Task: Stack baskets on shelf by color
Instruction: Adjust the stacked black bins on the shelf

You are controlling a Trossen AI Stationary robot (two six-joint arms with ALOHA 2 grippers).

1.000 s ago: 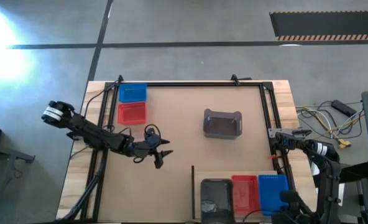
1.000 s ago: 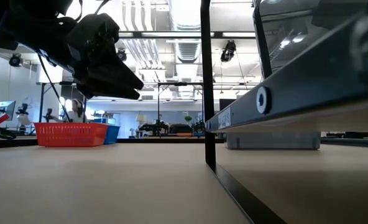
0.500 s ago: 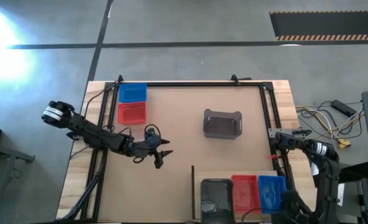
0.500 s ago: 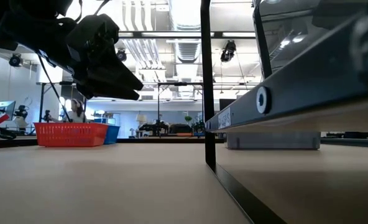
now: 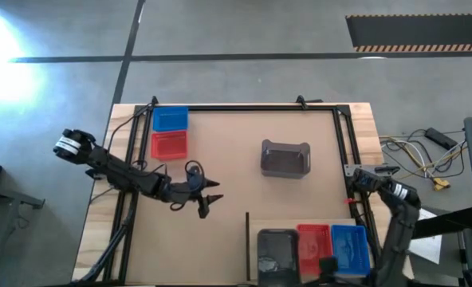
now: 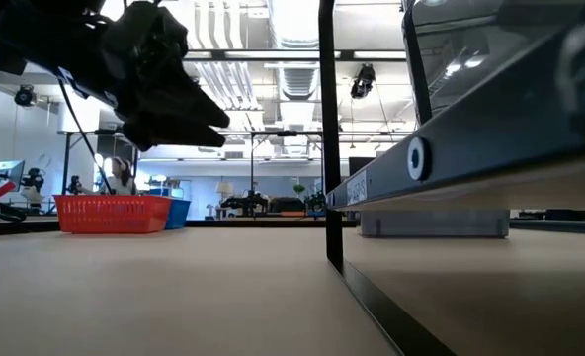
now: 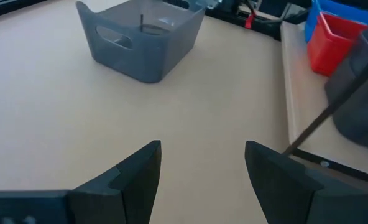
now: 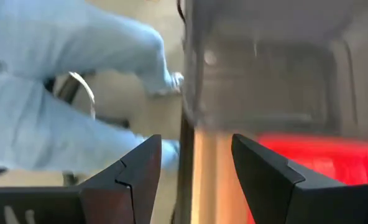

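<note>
Baskets: a grey basket (image 5: 285, 158) sits mid-table; grey (image 5: 277, 252), red (image 5: 313, 245) and blue (image 5: 349, 245) ones line the shelf (image 5: 252, 239), red (image 5: 169, 145) and blue (image 5: 170, 119) far-left. The right gripper (image 5: 325, 267) has moved out toward the shelf's baskets, fingers spread. The left gripper (image 5: 207, 196) hovers, fingers apart. No writing legible.

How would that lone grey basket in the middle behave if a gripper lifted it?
The grey basket looks like thin moulded plastic, so probably light and fairly stiff. Its wide flat base suggests it won't tip easily. Its smooth walls may be slippery.
</note>
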